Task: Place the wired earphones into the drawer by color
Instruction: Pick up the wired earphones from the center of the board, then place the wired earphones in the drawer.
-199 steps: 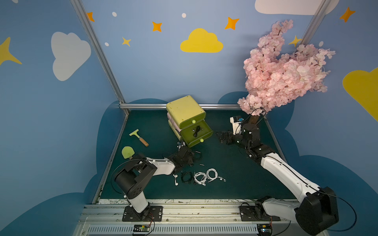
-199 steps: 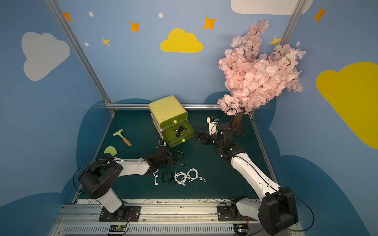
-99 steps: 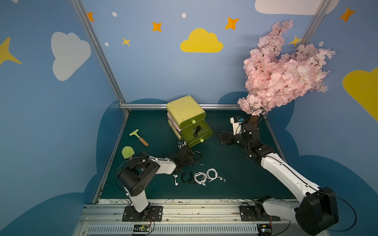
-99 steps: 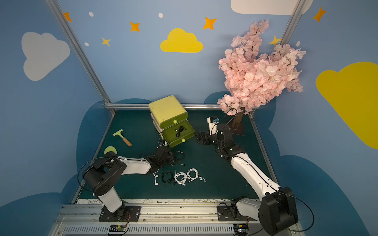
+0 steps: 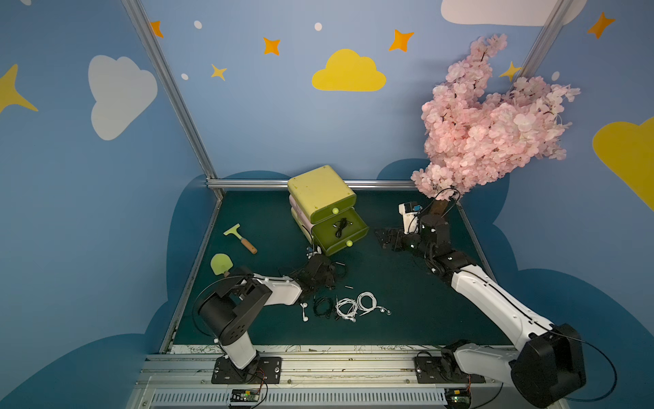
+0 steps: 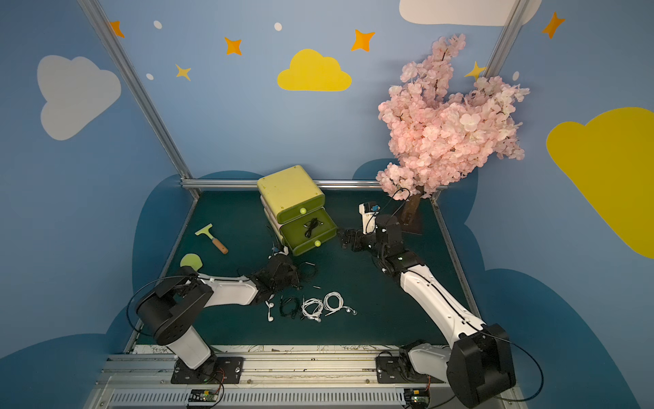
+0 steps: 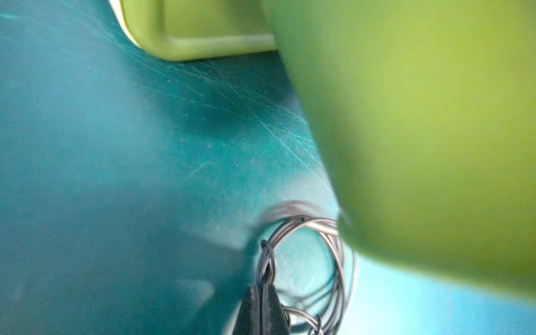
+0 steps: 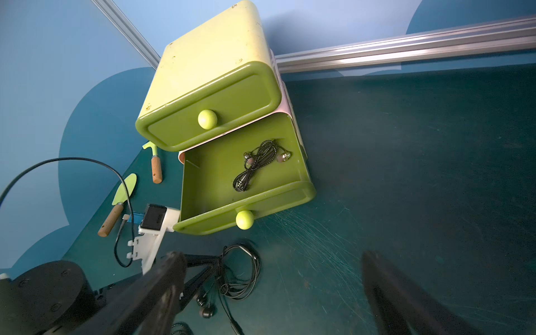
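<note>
Now, at the front of the desk (image 5: 407,318), two white earphones (image 5: 357,304) lie in loops that touch each other. A black coil (image 5: 323,306) sits just beside them. A pair of white buds (image 5: 303,313) lies next to the left arm (image 5: 279,290). None of these has moved since a second ago.

A bit farther back, the left jaws were partly open a second ago. They are closed tight now, pinching the cord of the held black earphones (image 8: 240,272). That loop looks to rest on the desk, just in front of the open drawer (image 8: 261,198).

The right arm (image 5: 488,297) is where it was. The right jaws stand wide apart with nothing between them, up over the desk to the right of the drawer.

Inside the drawer lies one more black bundle (image 8: 255,165). The top drawer (image 8: 217,110) above it is shut.

Wide bare desk lies between the two arms. The left arm's elbow is near the desk's left edge, close to a green trowel (image 5: 221,263) and a scraper (image 5: 240,238). At the back, the cabinet (image 5: 320,189) stands near a metal rail (image 5: 254,183). A pink tree (image 5: 488,120) fills the far right corner.
</note>
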Available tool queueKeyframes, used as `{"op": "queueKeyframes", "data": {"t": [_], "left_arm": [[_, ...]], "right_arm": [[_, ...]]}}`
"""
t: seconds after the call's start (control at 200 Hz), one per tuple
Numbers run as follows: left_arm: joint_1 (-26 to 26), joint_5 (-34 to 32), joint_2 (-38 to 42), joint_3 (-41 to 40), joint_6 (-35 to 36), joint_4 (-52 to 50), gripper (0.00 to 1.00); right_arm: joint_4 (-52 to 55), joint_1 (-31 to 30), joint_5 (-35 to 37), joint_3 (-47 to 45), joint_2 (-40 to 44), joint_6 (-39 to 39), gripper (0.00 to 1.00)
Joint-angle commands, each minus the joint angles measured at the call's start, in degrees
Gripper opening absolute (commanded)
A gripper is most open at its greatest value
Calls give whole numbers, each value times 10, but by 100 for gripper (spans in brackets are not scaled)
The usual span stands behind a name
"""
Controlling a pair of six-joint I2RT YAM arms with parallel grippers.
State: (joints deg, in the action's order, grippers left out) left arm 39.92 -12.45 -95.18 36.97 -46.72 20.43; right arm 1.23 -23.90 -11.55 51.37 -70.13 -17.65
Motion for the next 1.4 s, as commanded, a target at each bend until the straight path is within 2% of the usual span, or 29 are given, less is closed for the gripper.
{"op": "queueKeyframes", "data": {"t": [0.0, 0.496, 0.851, 1.056, 1.397], "left_arm": [[2, -15, 53, -4, 3, -48, 3], [1, -91, 289, -30, -3, -282, 3], [-5, -92, 438, -5, 61, -326, 3], [-12, -80, 433, 57, 101, -330, 3], [-44, -28, 328, 154, 164, -267, 3]], "right_arm": [[7, 3, -5, -7, 6, -3, 98], [3, 3, -19, -11, 1, -22, 99], [11, 3, -73, -17, 1, -5, 98], [15, 3, -73, -22, 6, -2, 99], [16, 4, -65, -35, 23, 0, 99]]}}
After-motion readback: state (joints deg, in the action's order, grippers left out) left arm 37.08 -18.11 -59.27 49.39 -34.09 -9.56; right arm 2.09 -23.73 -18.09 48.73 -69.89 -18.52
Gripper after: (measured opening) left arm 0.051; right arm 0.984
